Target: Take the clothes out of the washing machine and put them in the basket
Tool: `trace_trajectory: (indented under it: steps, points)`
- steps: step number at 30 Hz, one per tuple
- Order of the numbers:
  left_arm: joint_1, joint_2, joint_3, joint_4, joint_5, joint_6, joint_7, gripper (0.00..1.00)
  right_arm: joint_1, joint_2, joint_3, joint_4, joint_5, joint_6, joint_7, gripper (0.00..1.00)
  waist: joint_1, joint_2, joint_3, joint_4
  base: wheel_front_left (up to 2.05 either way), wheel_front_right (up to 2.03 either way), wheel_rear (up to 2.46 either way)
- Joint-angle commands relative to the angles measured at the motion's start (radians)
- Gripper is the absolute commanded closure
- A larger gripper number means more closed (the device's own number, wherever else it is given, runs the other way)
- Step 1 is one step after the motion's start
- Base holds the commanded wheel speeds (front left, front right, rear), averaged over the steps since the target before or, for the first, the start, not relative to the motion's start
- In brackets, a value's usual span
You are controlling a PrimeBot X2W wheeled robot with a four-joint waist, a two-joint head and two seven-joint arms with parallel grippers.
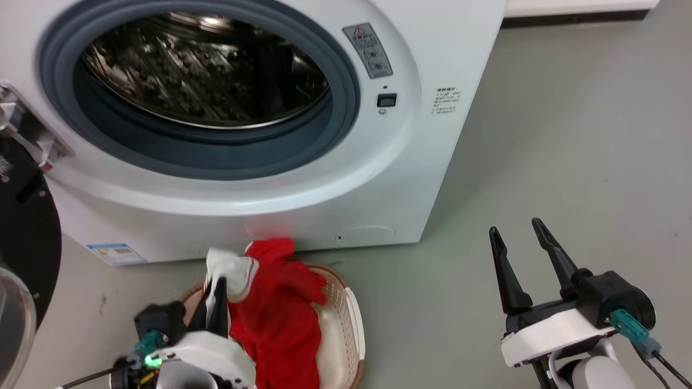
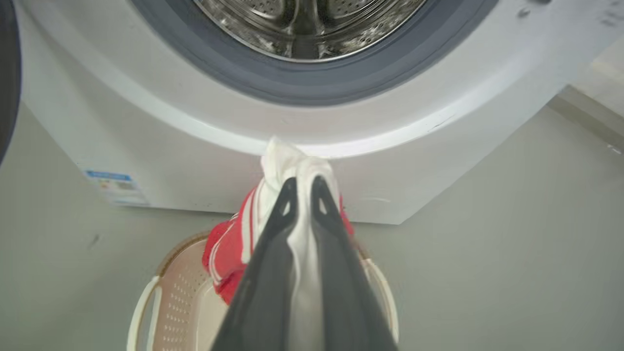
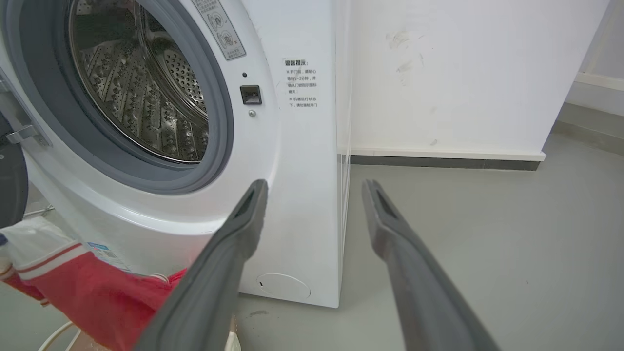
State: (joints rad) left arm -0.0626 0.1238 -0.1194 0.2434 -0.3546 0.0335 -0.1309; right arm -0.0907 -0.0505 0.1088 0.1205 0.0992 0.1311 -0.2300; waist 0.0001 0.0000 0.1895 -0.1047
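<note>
Placing step: the left gripper's (image 2: 302,187) fingers pinch the white part of the red-and-white fabric garment (image 1: 275,308), which hangs below them into the cream perforated plastic basket (image 1: 354,324). Letting go seems next. The right gripper's (image 1: 514,225) fingers stand spread and empty.

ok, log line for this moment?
left pincer: shut on clothes, draped into basket | right pincer: open, holding nothing | washing machine: looks empty inside

We saw the mouth of the washing machine (image 1: 427,162) unblocked, its door (image 1: 24,243) swung aside at the left. The clothes (image 1: 281,319) hung into the basket (image 1: 355,324) just before the machine's foot; rightward, open floor (image 1: 567,135) gave us room.
</note>
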Motion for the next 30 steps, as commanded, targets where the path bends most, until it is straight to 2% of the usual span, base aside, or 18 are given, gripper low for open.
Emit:
trace_trajectory:
  steps: [1,5,12,19,30]
  points:
    - [-0.029,0.000,0.001,0.050,-0.004,-0.008,-0.017,1.00,-0.019,0.001,0.006,0.001,0.008,-0.001,-0.007,0.00,-0.0001,0.0000,0.034,-0.005,0.00,0.00,0.00]
    - [-0.081,-0.001,0.004,0.204,-0.010,-0.023,-0.049,1.00,-0.044,0.001,0.014,0.001,0.009,-0.001,-0.011,0.00,-0.0001,0.0000,0.081,-0.012,0.00,0.00,0.00]
    - [-0.271,0.020,0.032,0.519,-0.023,-0.043,-0.108,1.00,-0.117,0.001,0.043,-0.008,0.010,-0.001,-0.020,0.00,-0.0001,0.0000,0.241,-0.053,0.00,0.00,0.00]
    - [-0.453,0.069,0.077,0.747,-0.022,-0.045,-0.135,1.00,-0.174,0.001,0.054,-0.008,0.019,-0.001,-0.032,0.00,-0.0001,0.0000,0.407,-0.104,0.00,0.00,0.00]
    - [-0.548,0.082,0.111,0.874,-0.020,-0.039,-0.135,1.00,-0.220,0.001,0.071,-0.022,0.020,-0.001,-0.035,0.00,-0.0001,0.0000,0.509,-0.112,0.00,0.00,0.00]
